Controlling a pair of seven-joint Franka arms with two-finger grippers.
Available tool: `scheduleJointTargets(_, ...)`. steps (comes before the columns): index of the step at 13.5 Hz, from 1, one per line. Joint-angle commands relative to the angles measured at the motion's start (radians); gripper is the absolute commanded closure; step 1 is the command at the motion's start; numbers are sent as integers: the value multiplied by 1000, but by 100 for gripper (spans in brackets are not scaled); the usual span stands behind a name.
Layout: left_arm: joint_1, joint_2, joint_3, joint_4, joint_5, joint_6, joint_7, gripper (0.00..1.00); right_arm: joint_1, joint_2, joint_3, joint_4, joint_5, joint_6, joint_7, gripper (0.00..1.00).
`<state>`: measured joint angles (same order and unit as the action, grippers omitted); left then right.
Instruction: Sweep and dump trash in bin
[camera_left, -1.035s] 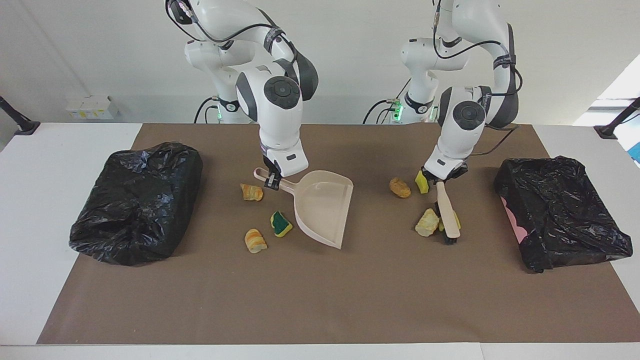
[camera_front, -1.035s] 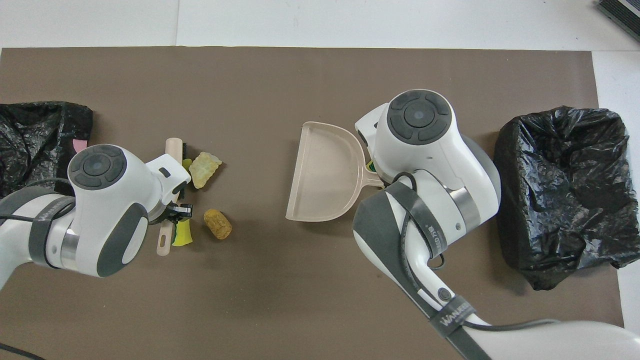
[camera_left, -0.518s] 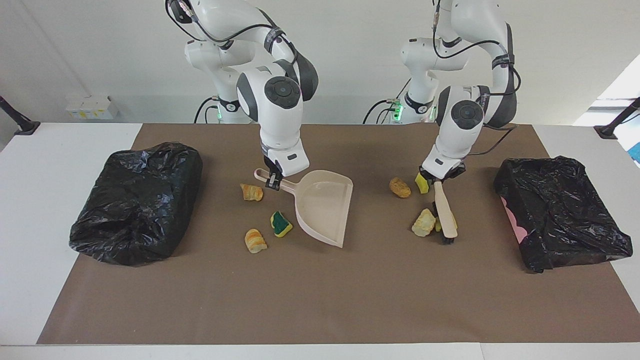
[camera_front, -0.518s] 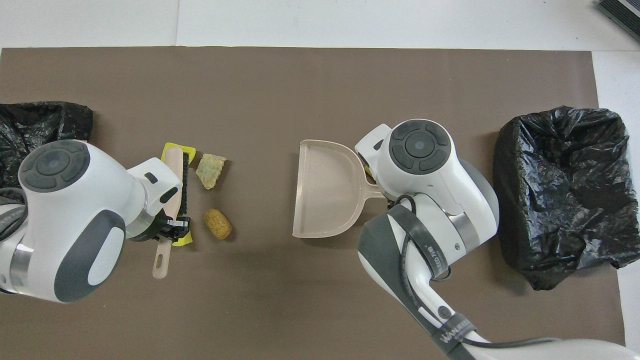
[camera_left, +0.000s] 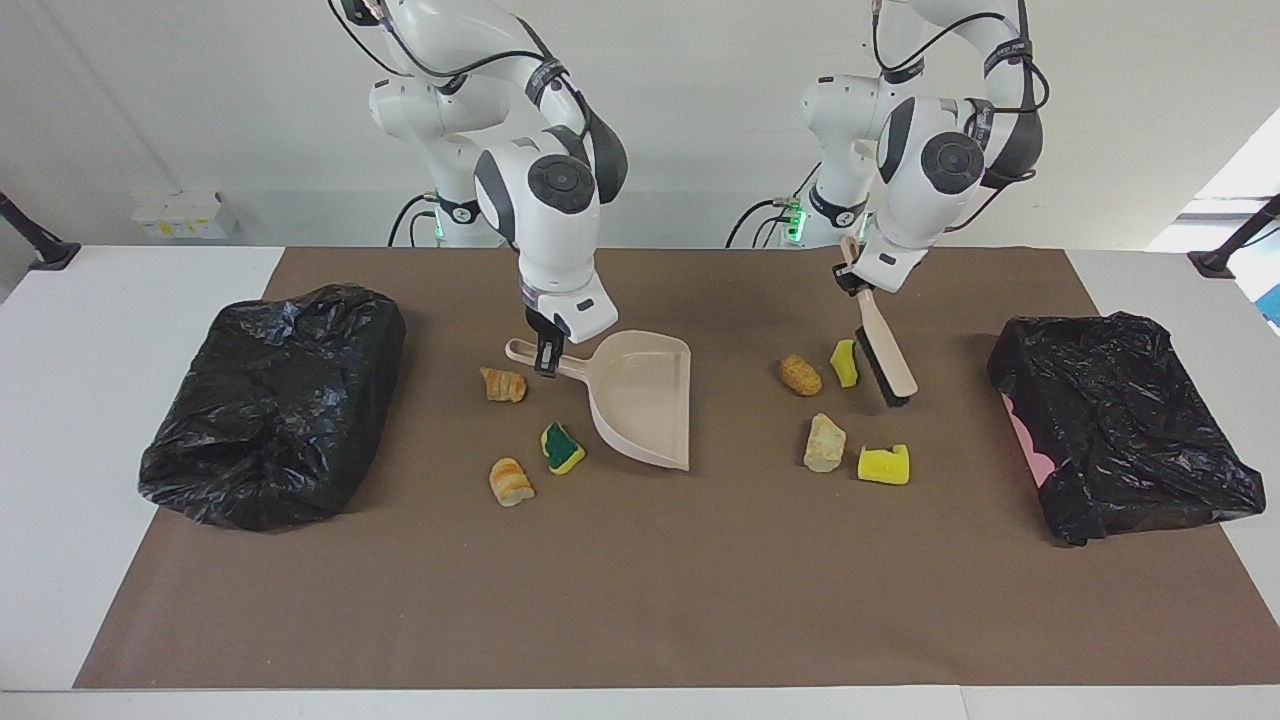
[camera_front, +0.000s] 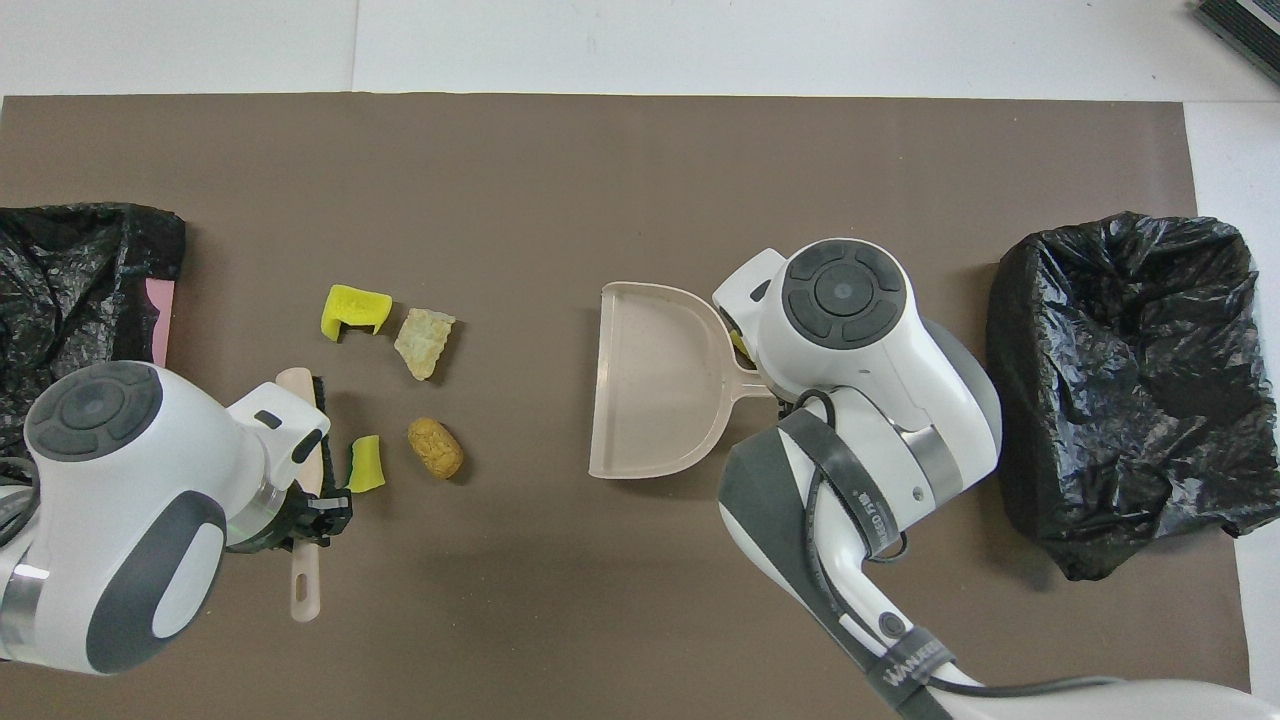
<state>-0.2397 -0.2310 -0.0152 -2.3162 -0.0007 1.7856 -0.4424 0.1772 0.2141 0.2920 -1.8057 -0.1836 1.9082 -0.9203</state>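
Trash lies in two little groups on the brown mat (camera_left: 640, 600) that covers the middle of the table (camera_left: 60, 400).

Toward the left arm's end sit four bits: a brown lump (camera_left: 800, 375), a small yellow sponge piece (camera_left: 844, 363) just beside it, a pale bread lump (camera_left: 824, 443) and a yellow sponge block (camera_left: 884, 465). These last two are closer to the table edge away from the robots.

Toward the right arm's end sit three more bits: an orange bread lump (camera_left: 502, 385), another orange bread lump (camera_left: 510, 482) and a green-backed sponge (camera_left: 562, 447). The green-backed one is just beside the dustpan (camera_left: 645, 400).

The right gripper (camera_left: 545, 362) is pinched tight on the dustpan's handle. The pan is held above the mat with its wide mouth toward the left arm's end.

The left gripper (camera_left: 850, 280) is squeezed tight on the handle of the brush (camera_left: 880, 345). The brush hangs tilted in the air, its black bristles over the mat beside the small yellow sponge piece.

A black bag bin (camera_left: 275, 430) sits at the right arm's end of the mat. Another black bag bin (camera_left: 1120, 420) sits at the left arm's end, with a bit of pink showing at its side.
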Motion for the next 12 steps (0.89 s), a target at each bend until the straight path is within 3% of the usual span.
scheduleJointTargets(1, 7, -102, -5, -109, 28, 23, -87, 100, -13, -45, 9, -50, 0, 5, -69, 100)
scheduleJointTargets(2, 2, -129, -8, -141, 27, 23, -117, 100, -13, -51, 9, -64, 0, 14, -104, 100)
scheduleJointTargets(5, -81, -108, -11, -178, 25, 67, -298, 100, -5, -117, 10, -191, 4, 144, -121, 100)
scheduleJointTargets(8, -119, -100, -11, -186, -51, 98, -328, 100, -7, -117, 10, -199, 6, 161, -114, 100)
scheduleJointTargets(12, -171, -10, -11, -154, -133, 219, -309, 100, 10, -79, 10, -198, 15, 205, -97, 100)
